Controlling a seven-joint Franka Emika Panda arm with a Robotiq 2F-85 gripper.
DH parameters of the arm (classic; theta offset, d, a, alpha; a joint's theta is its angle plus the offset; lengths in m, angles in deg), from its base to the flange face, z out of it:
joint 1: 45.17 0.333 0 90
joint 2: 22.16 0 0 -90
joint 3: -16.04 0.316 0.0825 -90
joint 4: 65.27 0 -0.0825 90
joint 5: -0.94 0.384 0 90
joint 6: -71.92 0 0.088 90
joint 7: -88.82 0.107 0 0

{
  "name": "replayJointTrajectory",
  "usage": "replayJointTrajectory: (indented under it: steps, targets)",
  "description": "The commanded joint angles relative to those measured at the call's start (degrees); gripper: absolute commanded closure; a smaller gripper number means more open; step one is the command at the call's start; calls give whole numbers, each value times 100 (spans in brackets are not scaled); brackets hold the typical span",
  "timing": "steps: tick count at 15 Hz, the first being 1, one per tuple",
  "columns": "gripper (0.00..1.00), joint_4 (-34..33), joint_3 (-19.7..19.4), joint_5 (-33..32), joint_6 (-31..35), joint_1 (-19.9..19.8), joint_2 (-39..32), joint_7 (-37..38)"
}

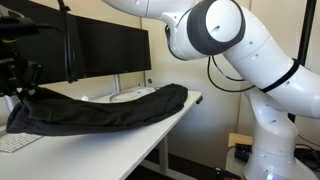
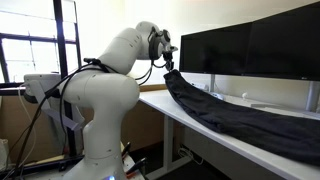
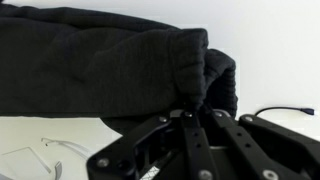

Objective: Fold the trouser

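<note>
The trouser (image 1: 100,110) is a long, wrinkled black garment that lies across the white desk (image 1: 100,150) in front of the monitors. In both exterior views one end is lifted off the desk. My gripper (image 2: 167,66) is shut on that raised end, and the trouser (image 2: 230,115) slopes down from it along the desk. The gripper (image 1: 22,85) stands at the far left over the bunched end. In the wrist view the fingers (image 3: 190,112) are pinched together on a fold of the trouser (image 3: 100,65).
Two black monitors (image 1: 100,50) stand behind the trouser, and show too in an exterior view (image 2: 250,50). A keyboard (image 1: 10,143) lies at the desk's front left. A thin cable (image 3: 288,110) and a clear wire-like item (image 3: 50,150) lie on the desk. The robot base (image 2: 95,120) stands beside the desk.
</note>
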Motion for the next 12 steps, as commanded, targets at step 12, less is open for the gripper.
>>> replayJointTrajectory:
  steps: [12]
  targets:
    - [98,-1560,-640,-370,-242,748,-249,-1409]
